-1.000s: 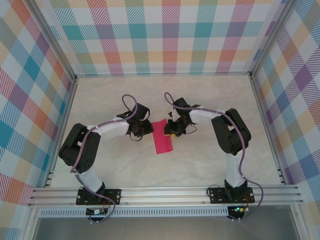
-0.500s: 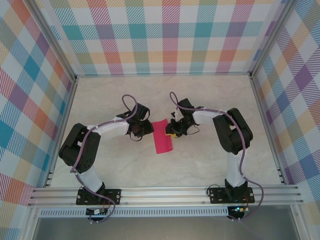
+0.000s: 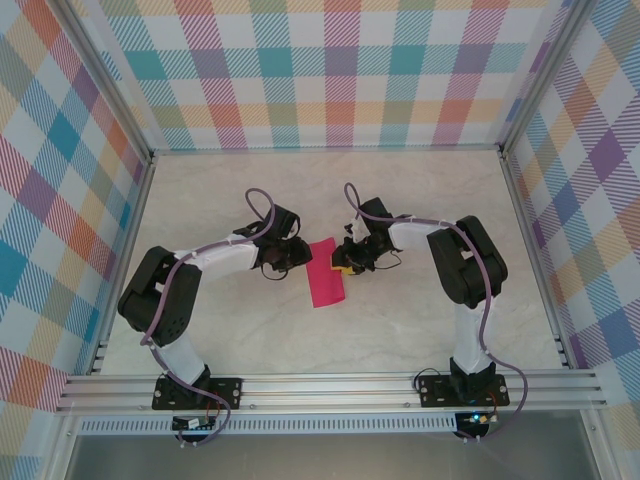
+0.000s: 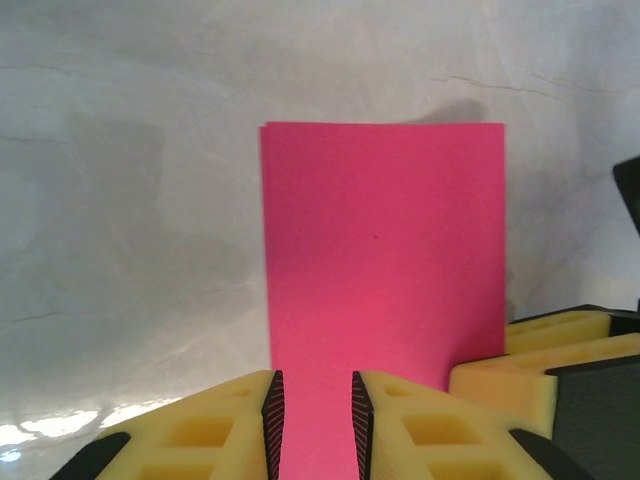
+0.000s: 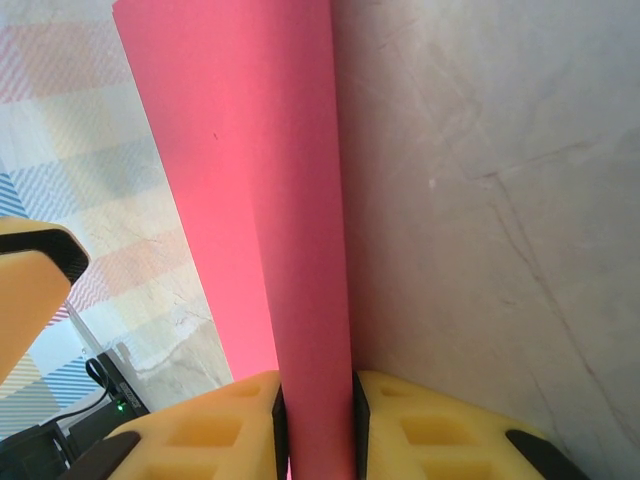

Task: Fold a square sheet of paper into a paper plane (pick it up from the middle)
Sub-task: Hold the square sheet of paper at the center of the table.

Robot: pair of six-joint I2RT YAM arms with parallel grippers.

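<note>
The pink paper (image 3: 325, 277), folded to a narrow strip, lies mid-bench (image 3: 400, 330). The left claw (image 4: 312, 415) hovers part open over its nine o'clock edge, and the right claw (image 5: 318, 425) is clamped on its two o'clock edge.

Lab test cell, plaid walls (image 3: 330, 60), aluminium frame (image 3: 330, 385)

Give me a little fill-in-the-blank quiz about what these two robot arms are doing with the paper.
1. The paper is colored ____.
2. The left gripper and the right gripper both have ____ foam fingers.
3. In both wrist views, the thing seen between each gripper's fingers is the ____.
4. The walls around the table show a ____ pattern.

Missing words: pink; yellow; paper; checked
</note>
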